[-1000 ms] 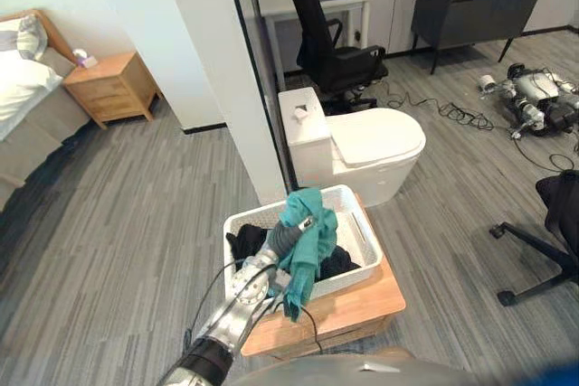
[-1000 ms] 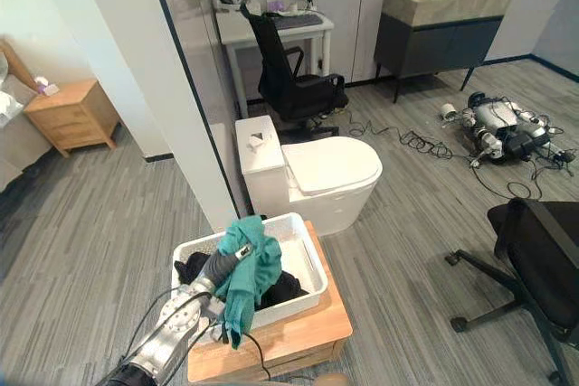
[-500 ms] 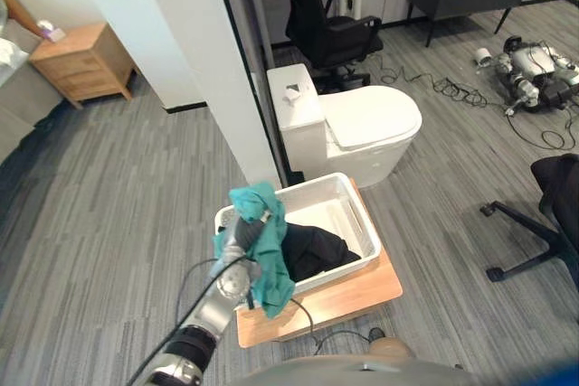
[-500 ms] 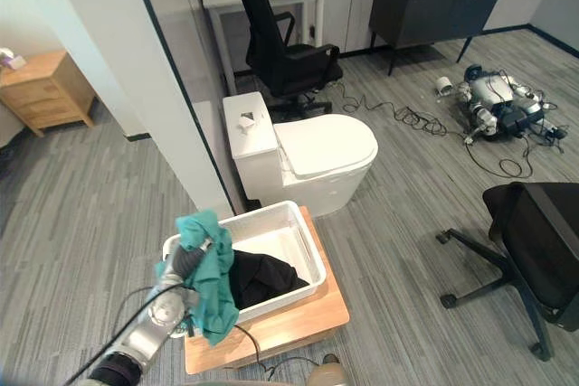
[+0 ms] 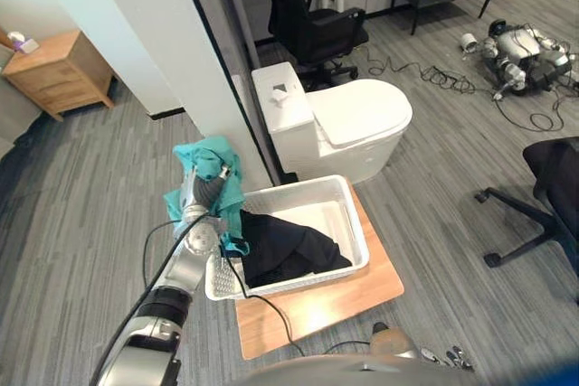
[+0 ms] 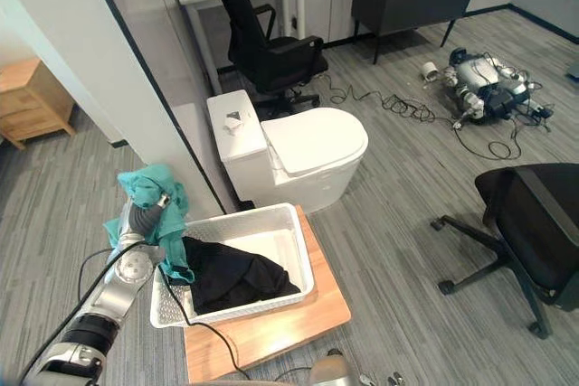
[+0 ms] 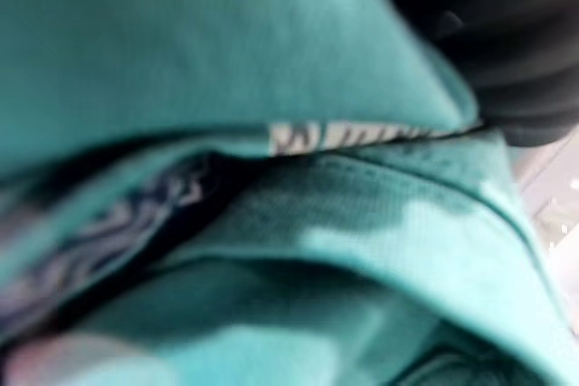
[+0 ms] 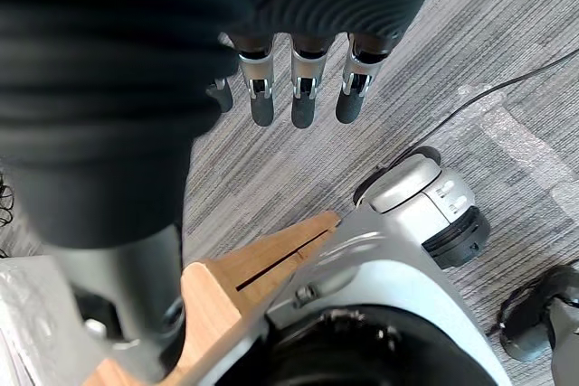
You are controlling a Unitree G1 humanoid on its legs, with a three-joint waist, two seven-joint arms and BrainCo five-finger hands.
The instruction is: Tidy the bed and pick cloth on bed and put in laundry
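Grey striped floor (image 5: 81,223) runs all round the white laundry basket (image 5: 317,210), which serves here as the marker for everything else. A tall white partition wall (image 5: 136,33) stands behind the basket's far left corner. A white toilet (image 5: 348,124) with its lid down sits just behind the basket, close to its far rim. Further back beyond the toilet there is a black office chair (image 5: 312,20). A second black chair (image 6: 534,223) stands well apart from the basket on its right. Far off to the basket's back left is a wooden nightstand (image 5: 54,74). Far to its back right, a silver and black machine (image 5: 520,47) lies on the floor among loose cables. The basket rests on a low wooden platform (image 5: 326,300), whose bare boards show along the basket's near and right sides. Inside the basket a heap of black clothing (image 5: 285,246) fills the left and middle part, and the white bottom is bare toward the right. The teal cloth (image 5: 217,164) is held up in the air at the basket's far left corner. It is bunched over the left hand (image 5: 210,193), with most of it outside the rim. Its lower end hangs down by the left rim, beside the black clothing. That hand is buried in the cloth, so how it grips cannot be told. The left wrist view shows teal folds pressed close against the dark cover. The right hand (image 8: 303,101) hangs over the floor on the near side of the platform, fingers straight and relaxed, holding nothing.
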